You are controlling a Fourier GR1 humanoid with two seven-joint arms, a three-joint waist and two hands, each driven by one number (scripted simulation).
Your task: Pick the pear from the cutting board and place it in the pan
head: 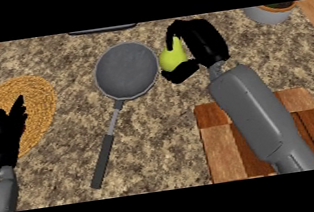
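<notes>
The yellow-green pear [170, 59] sits inside my right hand [198, 44], whose fingers and thumb curl round it just right of the pan's rim, above the counter. The grey round pan [126, 70] lies on the speckled counter with its long handle [106, 150] running down and to the left. The wooden cutting board [221, 139] is at the lower right, partly hidden under my right forearm, with nothing showing on it. My left hand [6, 134] rests open at the lower left, fingers up, over the woven mat.
A round woven placemat [37, 102] lies at the left. A grey bowl or pot [272, 12] stands at the top right corner. A dark object [102, 30] shows at the top edge. Wooden strips border the counter at both sides.
</notes>
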